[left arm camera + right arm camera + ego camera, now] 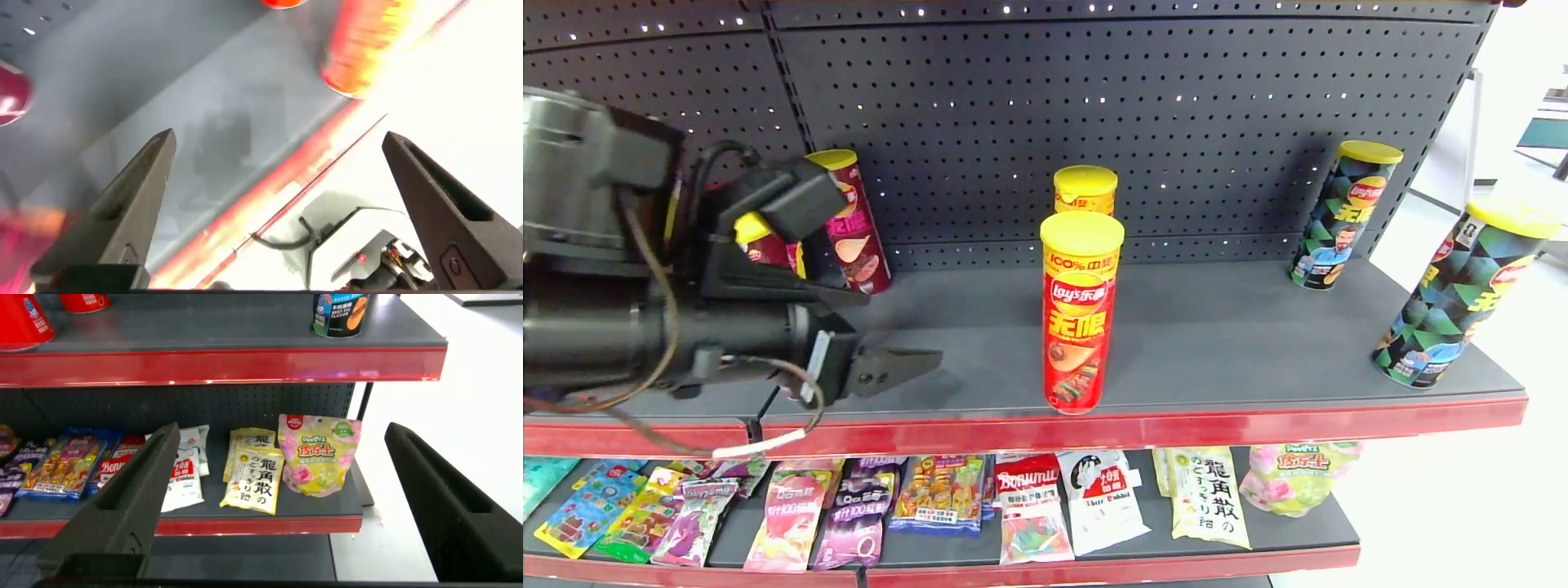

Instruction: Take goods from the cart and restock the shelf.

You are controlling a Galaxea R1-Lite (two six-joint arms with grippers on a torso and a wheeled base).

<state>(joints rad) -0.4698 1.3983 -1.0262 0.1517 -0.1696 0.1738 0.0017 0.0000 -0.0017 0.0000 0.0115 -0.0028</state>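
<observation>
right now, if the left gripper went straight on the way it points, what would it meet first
Probably the shelf board, with the red chip can standing off to the side of the left gripper's path; depth is unclear.

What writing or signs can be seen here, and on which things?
Red can: round logo, big yellow characters, a percentage under the lid.
Dark cans: round logo, yellow characters.
Maroon can: large characters.
Yellow pouch: column of big black characters.
Green pouch: one-line logo on top.
Other pouches: too small to read.
Shelf edge: no tag.
</observation>
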